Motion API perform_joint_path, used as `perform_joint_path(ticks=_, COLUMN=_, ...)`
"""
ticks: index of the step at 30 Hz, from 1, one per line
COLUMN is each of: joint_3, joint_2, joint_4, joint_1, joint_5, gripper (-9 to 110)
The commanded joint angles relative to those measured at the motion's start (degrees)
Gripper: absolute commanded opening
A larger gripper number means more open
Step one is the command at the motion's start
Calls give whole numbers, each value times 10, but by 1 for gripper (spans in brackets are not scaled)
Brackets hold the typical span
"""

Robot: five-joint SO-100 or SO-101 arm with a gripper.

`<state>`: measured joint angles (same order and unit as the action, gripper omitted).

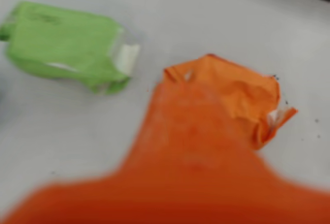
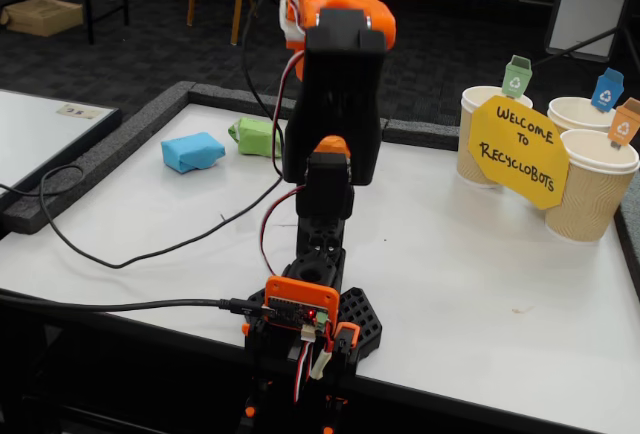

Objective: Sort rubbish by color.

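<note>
blue lump, green lump, seemingly apart

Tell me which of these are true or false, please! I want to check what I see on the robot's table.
1. The green lump lies on the white table. True.
2. The blue lump is inside a cup. False: it lies on the table, beside the green lump.
3. Three paper cups stand by the yellow sign. True.
4. The sign says "Keep Out". False: it says "Welcome to Recyclobots".
</note>
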<state>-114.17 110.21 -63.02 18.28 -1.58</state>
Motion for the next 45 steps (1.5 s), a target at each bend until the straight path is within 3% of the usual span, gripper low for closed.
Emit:
perform_joint_path(ticks=1, joint_3=40, joint_2=-16, joint_4=40, joint_1=-33, joint_5=11, gripper=11)
perform_joint_path(ticks=23, joint_3=188, joint_2=-187, joint_4=70, joint_1=-37, joint_5=25, gripper=14)
perform_joint_path(ticks=30, joint_3=193, joint_2=-201, joint_4=69, joint_1=-39, joint_5=25, gripper=21)
perform_joint_path(ticks=45, joint_3=192, joint_2=-253, joint_4=81, joint_1=-65, joint_5=25, gripper=22)
